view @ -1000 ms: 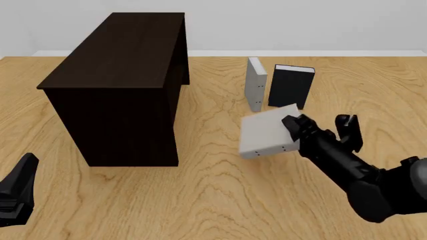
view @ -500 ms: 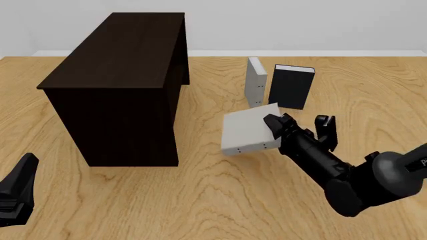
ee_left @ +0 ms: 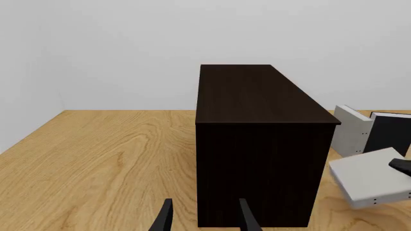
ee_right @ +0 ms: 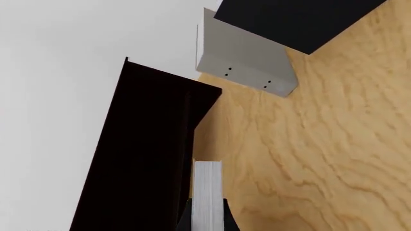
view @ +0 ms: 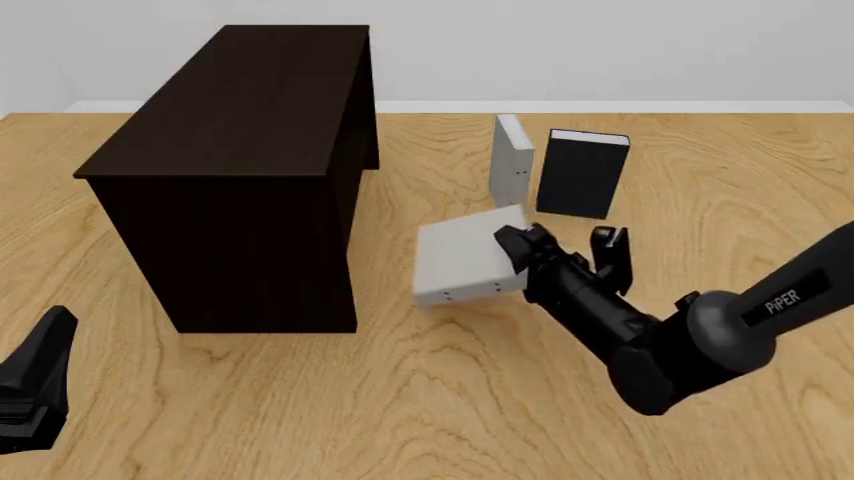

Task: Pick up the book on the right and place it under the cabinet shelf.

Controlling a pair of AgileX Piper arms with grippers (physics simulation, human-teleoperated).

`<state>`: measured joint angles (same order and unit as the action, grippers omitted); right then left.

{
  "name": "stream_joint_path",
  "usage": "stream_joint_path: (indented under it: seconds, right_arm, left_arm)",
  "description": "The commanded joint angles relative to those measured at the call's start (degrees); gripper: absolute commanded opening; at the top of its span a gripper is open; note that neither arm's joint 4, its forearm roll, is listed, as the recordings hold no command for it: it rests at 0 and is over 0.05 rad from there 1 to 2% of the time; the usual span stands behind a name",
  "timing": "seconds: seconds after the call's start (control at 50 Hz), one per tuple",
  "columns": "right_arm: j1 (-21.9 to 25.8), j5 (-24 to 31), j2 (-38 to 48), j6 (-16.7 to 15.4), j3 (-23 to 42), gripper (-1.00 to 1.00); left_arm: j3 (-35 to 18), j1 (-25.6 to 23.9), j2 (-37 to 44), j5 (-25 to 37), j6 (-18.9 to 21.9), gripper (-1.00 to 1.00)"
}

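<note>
The left gripper (view: 40, 385) idles at the near left edge, jaws apparently apart. The large dark brown wooden cabinet (view: 240, 170) stands left of centre. Just right of it, the thin light-grey hardcover book (view: 461, 258) is clamped flat in the right gripper (view: 523, 248), seemingly clear of the wooden table (view: 441, 400).

Book (view: 463, 263): thin, light grey, dotted along one edge, lay near-flat, tilted, right of cabinet shelf (view: 234, 170). Cabinet shelf: large, near-black wood, stood upright.
</note>
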<state>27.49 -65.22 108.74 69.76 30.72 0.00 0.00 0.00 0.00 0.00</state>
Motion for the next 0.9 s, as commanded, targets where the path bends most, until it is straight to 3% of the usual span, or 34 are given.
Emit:
stream_joint_path:
  seconds: [0.02, 0.9]
  right_arm:
    - [1.21, 0.21, 2.68, 1.98, 4.24, -1.00]
    - [3.53, 6.59, 11.11, 2.83, 18.68, -1.00]
  left_arm:
    - [0.00, 0.00, 0.00, 0.00, 0.00, 1.00]
    - [0.00, 0.00, 0.00, 0.00, 0.00, 1.00]
